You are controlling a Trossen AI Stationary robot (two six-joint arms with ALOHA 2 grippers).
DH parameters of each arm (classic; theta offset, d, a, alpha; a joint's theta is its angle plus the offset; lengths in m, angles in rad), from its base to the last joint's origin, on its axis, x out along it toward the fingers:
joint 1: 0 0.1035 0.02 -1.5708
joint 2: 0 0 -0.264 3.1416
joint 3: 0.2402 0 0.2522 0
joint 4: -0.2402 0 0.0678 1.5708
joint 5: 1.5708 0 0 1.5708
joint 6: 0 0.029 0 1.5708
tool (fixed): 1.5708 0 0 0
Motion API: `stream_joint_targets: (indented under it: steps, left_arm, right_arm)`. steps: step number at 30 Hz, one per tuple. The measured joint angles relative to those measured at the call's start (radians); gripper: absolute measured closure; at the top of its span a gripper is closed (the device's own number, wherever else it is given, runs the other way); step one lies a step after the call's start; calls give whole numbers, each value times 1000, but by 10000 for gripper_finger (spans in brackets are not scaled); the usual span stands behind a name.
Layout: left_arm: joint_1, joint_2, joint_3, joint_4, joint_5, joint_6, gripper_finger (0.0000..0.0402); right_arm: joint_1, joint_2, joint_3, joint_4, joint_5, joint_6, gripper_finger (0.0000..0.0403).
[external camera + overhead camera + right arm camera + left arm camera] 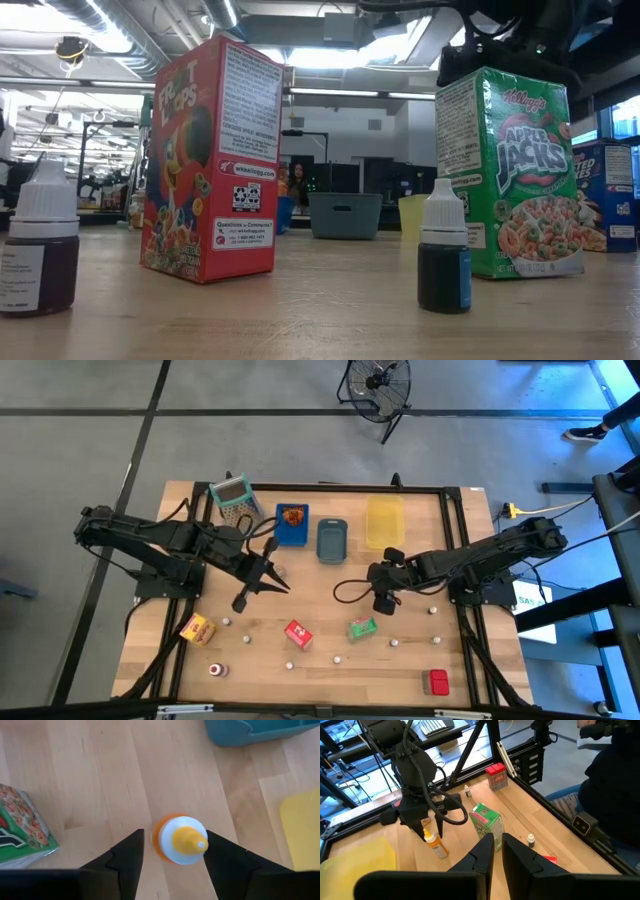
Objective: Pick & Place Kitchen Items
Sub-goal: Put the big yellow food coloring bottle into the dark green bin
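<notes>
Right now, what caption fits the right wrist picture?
Right gripper straddles an orange bottle beside the green cereal box.

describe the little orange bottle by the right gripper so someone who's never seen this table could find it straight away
Start at the grey tray in the row of trays on the wooden table, then come toward the green cereal carton. Between them the right gripper points down over the orange bottle, one finger on each side. It alone has an orange body, white collar and yellow nozzle; the other small bottles are dark with white caps.
</notes>
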Motion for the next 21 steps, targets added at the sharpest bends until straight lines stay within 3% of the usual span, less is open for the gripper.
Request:
stream_joint_targets:
  steps: [12, 21]
  left_arm:
    - [0, 0, 0, 0, 0, 0, 370]
    - [0, 0, 0, 0, 0, -2, 370]
  right_arm:
    - [0, -1, 1, 5, -3, -11, 279]
    - [0, -1, 4, 1, 1, -16, 282]
